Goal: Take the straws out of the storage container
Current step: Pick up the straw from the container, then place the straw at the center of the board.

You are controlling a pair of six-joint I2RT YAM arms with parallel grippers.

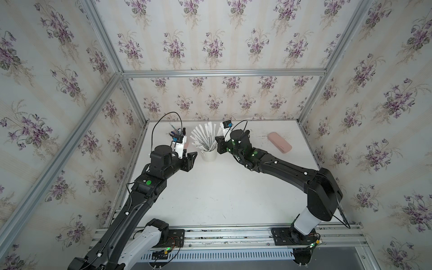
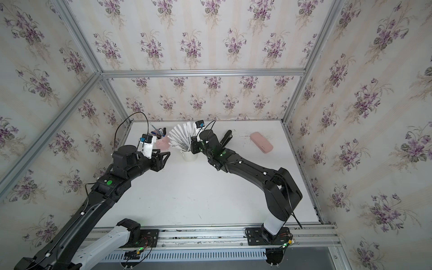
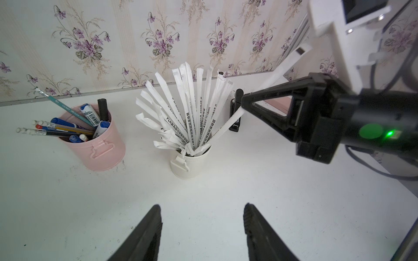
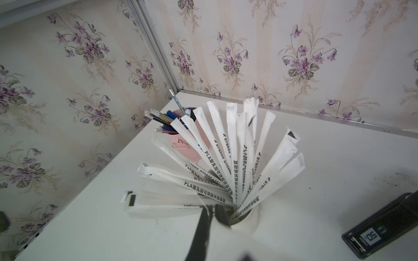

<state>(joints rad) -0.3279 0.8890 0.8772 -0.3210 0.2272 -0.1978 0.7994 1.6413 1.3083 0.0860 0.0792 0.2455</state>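
1. Left wrist view, for reading the grip: right gripper [image 3: 241,108] pinched shut on one straw [image 3: 226,124], lower end of it still down inside the white cup [image 3: 190,166].
2. In both top views, upper middle of the frame: white cup upright on the table [image 1: 222,198], other straws [image 1: 202,138] fanned out of it, none seen lying on the table.
3. Just left of the white cup in the top views, not touching: left gripper [image 3: 202,226], part open and holding nothing.
4. Further left, pink cup [image 3: 99,146] with pens; to be left alone.
5. Step in hand, by judgement: taking out the first straw; grip made, pull not yet done.
6. Next, probably: to draw up along the lean of the straw until clear of the rim, slowly, to avoid dragging the neighbours along or tipping the white cup; then to lay down on bare table, and to come back for the rest.
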